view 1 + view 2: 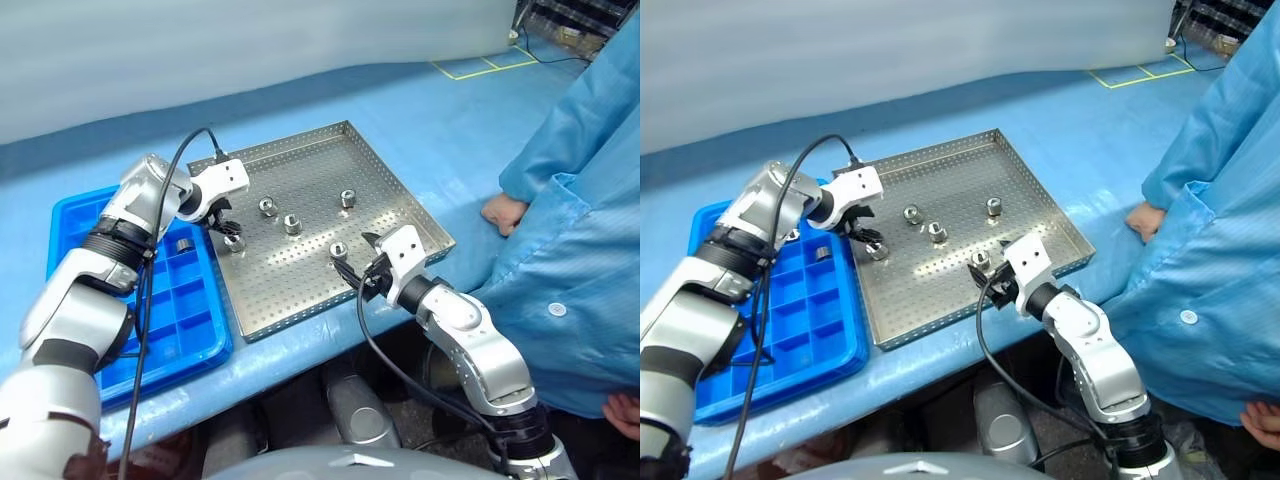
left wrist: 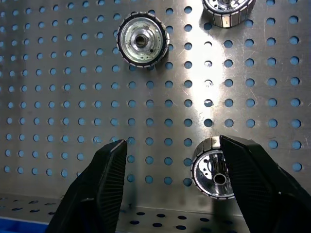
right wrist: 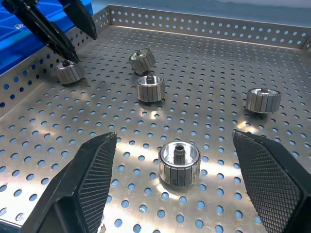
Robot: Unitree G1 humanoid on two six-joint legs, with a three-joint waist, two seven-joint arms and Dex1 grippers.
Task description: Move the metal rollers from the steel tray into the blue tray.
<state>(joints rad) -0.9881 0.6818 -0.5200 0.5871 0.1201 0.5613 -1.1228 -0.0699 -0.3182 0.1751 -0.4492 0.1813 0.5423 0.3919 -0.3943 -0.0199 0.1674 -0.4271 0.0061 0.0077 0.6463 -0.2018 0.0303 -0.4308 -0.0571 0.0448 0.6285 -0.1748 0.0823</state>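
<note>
Left eye view, progress: you have one metal roller (image 1: 184,245) lying in a compartment of the blue tray (image 1: 190,330); five more are on the steel tray (image 1: 400,190), so most of the job looks to be ahead of you.
Rollers left: one by the tray's left rim (image 1: 235,242), two near the middle (image 1: 268,207) (image 1: 292,224), one toward the far right (image 1: 348,198), one near the front edge (image 1: 339,250).
Left gripper (image 1: 225,226): open, empty, angled down over the left-rim roller; in the left wrist view that roller (image 2: 214,165) sits against one finger (image 2: 252,174), the other finger well apart from it. Not yet gripped.
Right gripper (image 1: 362,268): wide open and empty, low at the front rim; in the right wrist view the front roller (image 3: 179,163) lies between its fingers, untouched.
Trays: the blue tray sits just left of the steel tray on the blue table (image 1: 420,110).
Bystander: a person's hand (image 1: 505,212) rests on the table to the right of the steel tray.
Judgement: your likely next step is closing the left gripper on its roller.
</note>
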